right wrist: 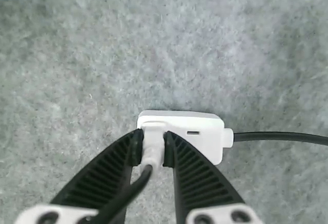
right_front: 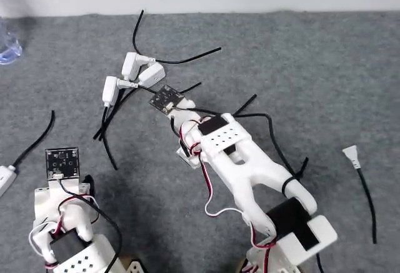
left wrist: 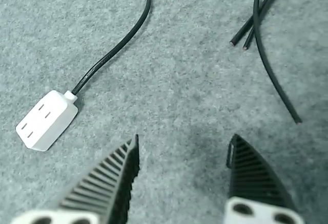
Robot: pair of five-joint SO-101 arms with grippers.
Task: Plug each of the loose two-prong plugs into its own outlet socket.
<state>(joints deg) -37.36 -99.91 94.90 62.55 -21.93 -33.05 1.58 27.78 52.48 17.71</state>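
1. Two robot arms are standing at the table, one (right_front: 250, 173) beside the other (right_front: 62, 223).
2. Two grippers are showing: the left gripper (left wrist: 185, 138) and the right gripper (right wrist: 152, 134).
3. Five white outlet sockets are lying on the carpet. Three are clustered together: the first socket (right_front: 131, 65), the second socket (right_front: 150, 74) and the third socket (right_front: 109, 90). The fourth socket (right_front: 5, 178) and the fifth socket are lying apart.
4. Two two-prong plugs are showing plainly: the loose plug (right_front: 352, 155) and the gripped plug (right wrist: 151, 149). It is not clear whether the cluster is holding more.
5. One grey carpet (right_front: 312, 67) is covering the table.
6. One clear object (right_front: 7, 47) is sitting in a far corner.
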